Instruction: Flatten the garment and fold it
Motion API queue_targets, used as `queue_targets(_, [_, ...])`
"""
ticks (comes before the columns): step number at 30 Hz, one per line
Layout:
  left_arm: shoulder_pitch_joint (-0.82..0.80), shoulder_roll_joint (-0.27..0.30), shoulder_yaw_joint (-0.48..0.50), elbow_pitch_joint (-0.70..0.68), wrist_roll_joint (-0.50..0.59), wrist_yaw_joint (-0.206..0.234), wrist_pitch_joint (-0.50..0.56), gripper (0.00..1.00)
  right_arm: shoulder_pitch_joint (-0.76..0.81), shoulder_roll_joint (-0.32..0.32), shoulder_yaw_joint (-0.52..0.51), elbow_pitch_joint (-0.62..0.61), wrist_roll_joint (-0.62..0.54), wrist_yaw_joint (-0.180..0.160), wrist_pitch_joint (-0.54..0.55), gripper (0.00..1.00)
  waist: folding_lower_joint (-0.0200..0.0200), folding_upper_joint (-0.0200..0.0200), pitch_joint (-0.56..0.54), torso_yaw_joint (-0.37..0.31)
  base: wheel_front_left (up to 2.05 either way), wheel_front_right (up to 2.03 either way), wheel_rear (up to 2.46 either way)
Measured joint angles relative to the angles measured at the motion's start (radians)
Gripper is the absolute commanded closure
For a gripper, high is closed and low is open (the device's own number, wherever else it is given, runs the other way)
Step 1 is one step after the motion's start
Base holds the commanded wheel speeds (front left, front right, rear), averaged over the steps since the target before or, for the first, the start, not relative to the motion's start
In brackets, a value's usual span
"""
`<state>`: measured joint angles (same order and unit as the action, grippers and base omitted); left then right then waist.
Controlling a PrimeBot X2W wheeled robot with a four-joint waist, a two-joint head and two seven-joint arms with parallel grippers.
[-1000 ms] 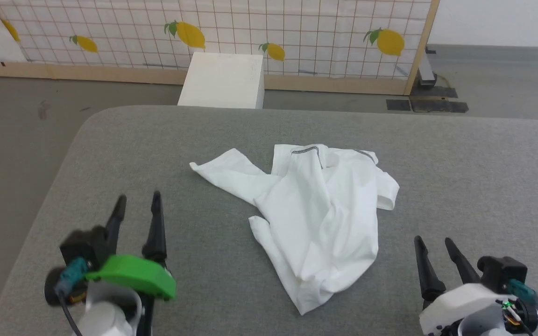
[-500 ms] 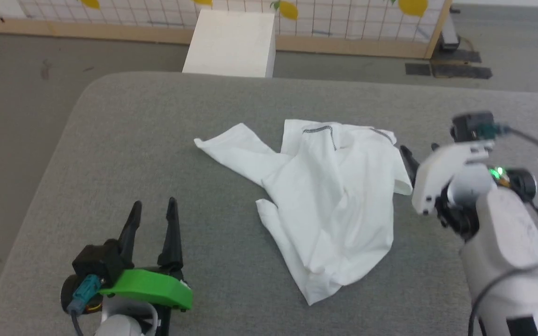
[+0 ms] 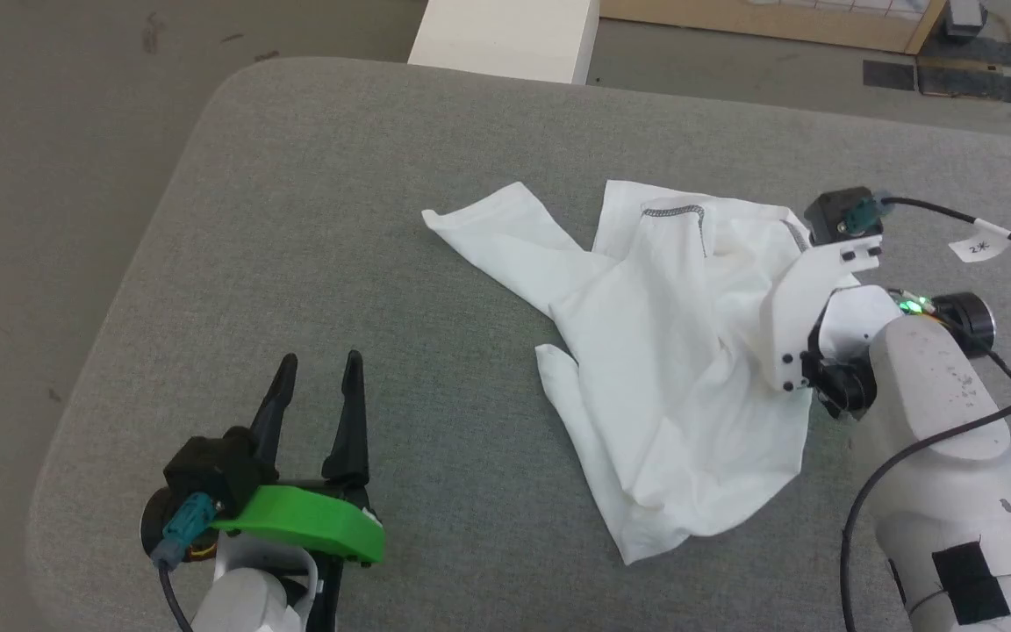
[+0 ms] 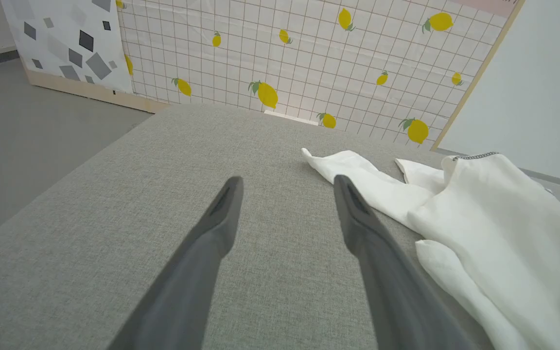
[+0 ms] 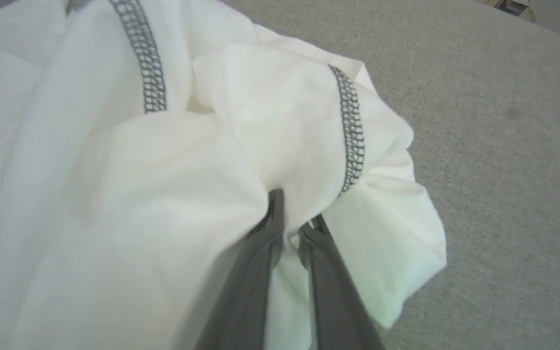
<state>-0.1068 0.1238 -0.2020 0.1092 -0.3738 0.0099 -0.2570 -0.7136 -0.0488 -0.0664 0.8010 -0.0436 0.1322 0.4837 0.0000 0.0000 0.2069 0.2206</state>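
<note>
The garment (image 3: pixel 672 351), a white shirt with dark zigzag seams, lies crumpled right of centre on the grey padded table (image 3: pixel 339 175), one sleeve reaching out to the left. In the right wrist view my right gripper (image 5: pixel 292 214) has its two dark fingers pinched on a fold of the garment (image 5: pixel 139 170) just below a zigzag seam, at the garment's right upper edge. In the head view the white wrist bracket hides those fingers. My left gripper (image 3: pixel 321 360) hovers open at the table's near left, well clear of the cloth. Its fingers (image 4: pixel 231 194) stand apart over bare table, with the garment (image 4: pixel 494 209) to their right.
A rigid white box (image 3: pixel 505 35) stands on the floor just beyond the table's far edge. The table's rounded left edge (image 3: pixel 119 307) drops to grey floor. A black cable (image 3: pixel 953 211) trails from my right wrist. A lemon-patterned panel (image 4: pixel 309 58) stands behind the table.
My right arm reached forward and down from the near right to the garment's right edge and its fingers closed on the cloth. The head camera tilted down and shifted. My left gripper stayed open.
</note>
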Motion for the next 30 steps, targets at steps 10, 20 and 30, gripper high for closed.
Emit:
queue_targets(10, [0.006,-0.024,0.04,0.013,0.031,-0.019,0.0,0.0,0.02,-0.012,-0.098,-0.196,0.135,0.0,-0.224,1.0,0.0,0.0,-0.027,-0.048,0.0,0.0,0.0])
queue_targets(20, [0.024,-0.035,0.05,0.023,0.039,-0.037,0.0,0.0,0.523,-0.005,-0.333,-0.529,0.208,0.0,-0.086,1.0,0.0,0.0,-0.076,-0.107,0.0,0.0,0.0])
queue_targets(30, [-0.039,-0.051,0.023,0.077,-0.042,-0.081,0.071,0.0,0.575,-0.002,-0.369,-0.59,0.427,0.0,-0.344,0.0,0.0,0.0,-0.083,-0.162,0.0,0.0,0.0])
